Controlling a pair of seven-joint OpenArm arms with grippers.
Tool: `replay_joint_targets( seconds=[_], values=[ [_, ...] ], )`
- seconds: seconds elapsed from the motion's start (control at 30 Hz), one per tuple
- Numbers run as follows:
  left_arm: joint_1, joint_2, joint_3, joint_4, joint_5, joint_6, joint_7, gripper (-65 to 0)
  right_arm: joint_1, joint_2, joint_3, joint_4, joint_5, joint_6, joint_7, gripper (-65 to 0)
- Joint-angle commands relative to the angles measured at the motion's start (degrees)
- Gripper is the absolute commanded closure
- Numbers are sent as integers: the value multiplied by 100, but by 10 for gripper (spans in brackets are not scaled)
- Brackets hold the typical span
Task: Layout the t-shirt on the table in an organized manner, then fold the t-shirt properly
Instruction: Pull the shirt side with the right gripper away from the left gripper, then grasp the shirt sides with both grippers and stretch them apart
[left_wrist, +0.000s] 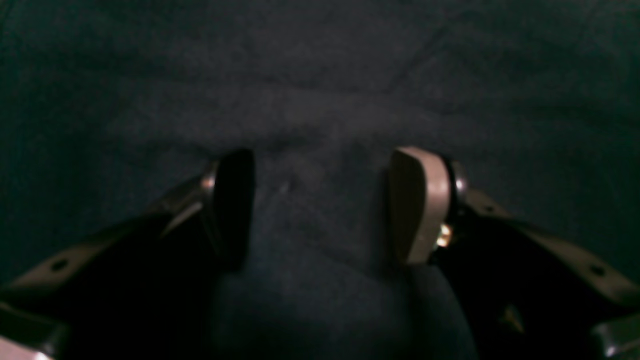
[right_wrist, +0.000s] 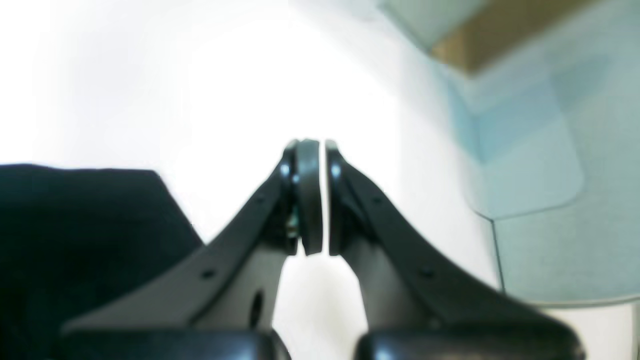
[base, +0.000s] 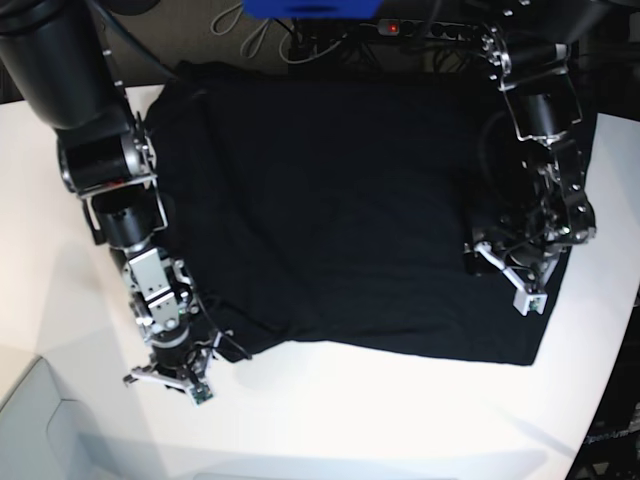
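Observation:
The black t-shirt (base: 340, 200) lies spread across the white table (base: 350, 410), with wrinkles along its lower hem. My left gripper (base: 497, 268) rests on the shirt's right side. In the left wrist view it (left_wrist: 325, 210) is open, its fingers (left_wrist: 420, 205) set down on the dark cloth (left_wrist: 320, 75), with a ridge of cloth between them. My right gripper (base: 165, 378) is at the shirt's lower left corner over bare table. In the right wrist view it (right_wrist: 324, 195) is shut and empty, with the shirt's edge (right_wrist: 75, 225) to its left. The label and the patch are hidden.
Cables and a power strip (base: 390, 28) run along the table's back edge, beside a blue object (base: 310, 8). The table's curved edge (right_wrist: 495, 240) and the floor (right_wrist: 550, 150) lie just left of my right gripper. A grey ledge (base: 30, 420) shows at the lower left.

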Motion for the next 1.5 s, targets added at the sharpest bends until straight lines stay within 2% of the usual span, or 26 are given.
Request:
replay_joint_targets(
  seconds=[0.0, 0.13, 0.2, 0.3, 0.43, 0.53, 0.67, 0.77, 0.9, 0.97, 1.0, 1.03, 1.1, 1.17, 1.27, 1.3, 1.33, 1.37, 1.47],
  values=[
    [-52, -38, 7, 31, 34, 27, 83, -415, 176, -8, 8, 119, 22, 94, -19, -17],
    [-60, -38, 7, 40, 34, 36, 83, -415, 27, -8, 25, 541, 31, 1254, -933, -12],
    [-60, -38, 7, 49, 34, 36, 83, -415, -272, 36, 25, 1271, 31, 1905, -1372, 0],
    [-60, -46, 7, 31, 34, 36, 83, -415, -1037, 300, 34, 2827, 31, 2494, -1821, 0],
    [-69, -46, 7, 31, 25, 36, 83, -415, -1942, 441, 34, 4603, 31, 3127, -2357, 0],
    [-69, -46, 7, 31, 34, 36, 48, -415, -2224, 511, 34, 4884, 31, 3364, -2770, 0],
    [-69, -46, 7, 49, 16, 36, 48, -415, -2241, 494, 333, 4286, 31, 3364, -2753, 0],
    [-60, -55, 7, 22, 34, 27, 39, -415, -1978, 476, 667, 3601, 31, 3355, -2489, 0],
    [-60, -55, -1, 22, 34, 27, 65, -415, -1353, 520, 799, 2159, 31, 3329, -1988, 0],
    [-52, -55, -10, 22, 34, 27, 83, -415, -958, 538, 799, 1359, 31, 3109, -1575, 0],
    [-43, -55, -10, 22, 34, 27, 83, -415, -800, 608, 808, 1060, 31, 2881, -1355, 0],
    [-8, -55, -10, 31, 34, 27, 83, -415, -641, 652, 808, 743, 31, 2494, -1074, 0],
    [45, -55, -10, 66, 34, 27, 83, -415, -474, 678, 808, 462, 31, 1553, -564, 0],
    [54, -55, -10, 57, 34, 27, 74, -415, -430, 810, 808, 383, 31, 410, 17, 0],
    [54, -64, -10, 31, 34, 36, 83, -415, -430, 916, 808, 383, 31, -1137, 799, 0],
    [54, -73, -19, 49, 34, 36, 83, -415, -430, 916, 808, 383, 31, -1436, 940, 0],
    [54, -73, -19, 57, 34, 36, 83, -415, -439, 916, 808, 383, 31, -1585, 1054, 0],
    [54, -73, -19, 66, 34, 36, 83, -415, -448, 916, 808, 392, 31, -1550, 1072, 0],
    [54, -82, -19, 66, 34, 36, 83, -415, -518, 898, 808, 365, 31, -1119, 992, 0]
  ],
)
